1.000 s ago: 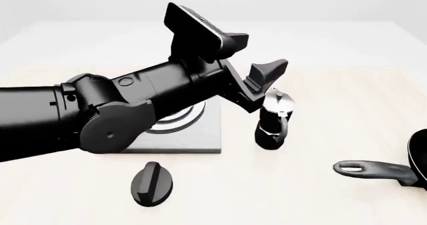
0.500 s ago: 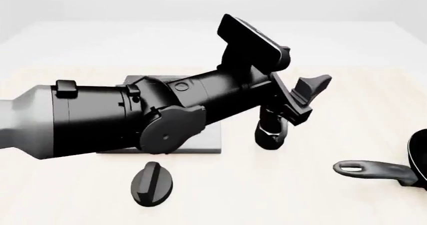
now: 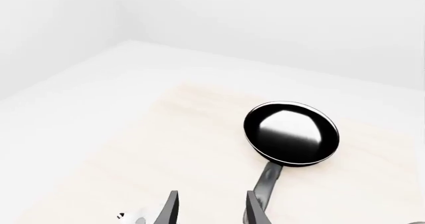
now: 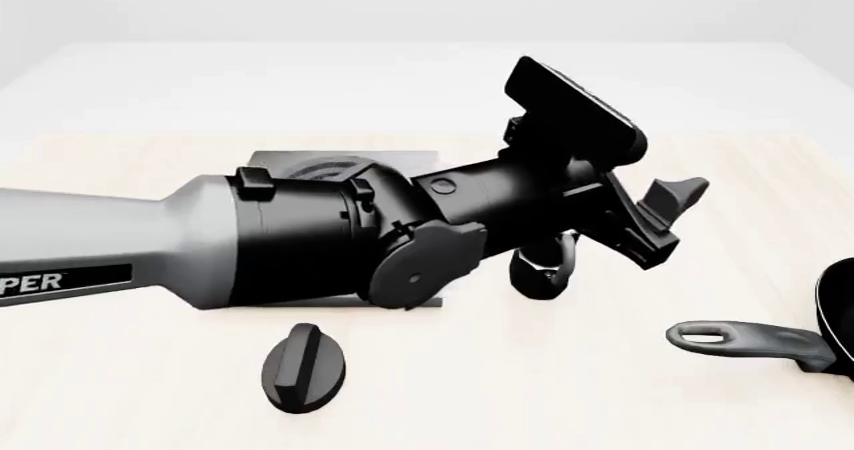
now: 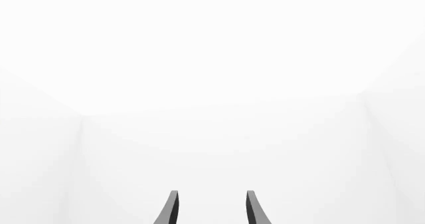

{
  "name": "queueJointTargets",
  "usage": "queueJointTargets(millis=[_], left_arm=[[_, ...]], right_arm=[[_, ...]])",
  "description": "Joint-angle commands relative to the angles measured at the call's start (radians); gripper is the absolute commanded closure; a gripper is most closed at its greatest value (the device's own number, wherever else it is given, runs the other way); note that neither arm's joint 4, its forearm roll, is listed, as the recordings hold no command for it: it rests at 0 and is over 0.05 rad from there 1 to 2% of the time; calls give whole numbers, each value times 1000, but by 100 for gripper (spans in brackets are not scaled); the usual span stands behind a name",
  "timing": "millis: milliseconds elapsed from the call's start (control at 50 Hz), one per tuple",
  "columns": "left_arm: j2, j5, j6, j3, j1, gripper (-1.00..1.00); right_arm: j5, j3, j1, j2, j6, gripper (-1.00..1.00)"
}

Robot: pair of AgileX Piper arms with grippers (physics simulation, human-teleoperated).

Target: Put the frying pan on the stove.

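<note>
The frying pan (image 3: 291, 133) is round and glossy black with a black inside, and its long dark handle (image 3: 265, 184) points toward my left gripper (image 3: 211, 210), whose fingers stand open with nothing between them. In the front view only the pan's looped handle (image 4: 747, 338) and a sliver of its rim show at the right edge. There my left gripper (image 4: 661, 220) hovers open, up and to the left of the handle. My left arm covers most of the grey stove (image 4: 334, 162). Facing only blank white, my right gripper (image 5: 211, 209) is open and empty.
A black-and-silver moka pot (image 4: 541, 270) stands just right of the stove, partly hidden under my left wrist. A small black oval knob (image 4: 304, 367) lies near the table's front edge, in front of the stove.
My left arm has reached further right, past the moka pot and toward the pan handle, with its gripper still open. The pan, the moka pot and the knob have not moved.
</note>
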Motion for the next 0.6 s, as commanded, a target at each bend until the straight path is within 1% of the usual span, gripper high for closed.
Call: queueJointTargets(millis=[20, 140, 360, 480, 600], left_arm=[[82, 30, -5, -78, -13, -100], [117, 33, -11, -111, -8, -100], [167, 37, -23, -145, -11, -100], [202, 46, -30, -181, -24, -100], [226, 46, -37, -196, -34, -100]], right_arm=[[-5, 6, -6, 0, 4, -100], [-1, 4, -6, 0, 3, -100], [-10, 18, -4, 0, -1, -100], [-23, 37, -9, 0, 0, -100], [-35, 54, -16, 0, 3, -100]])
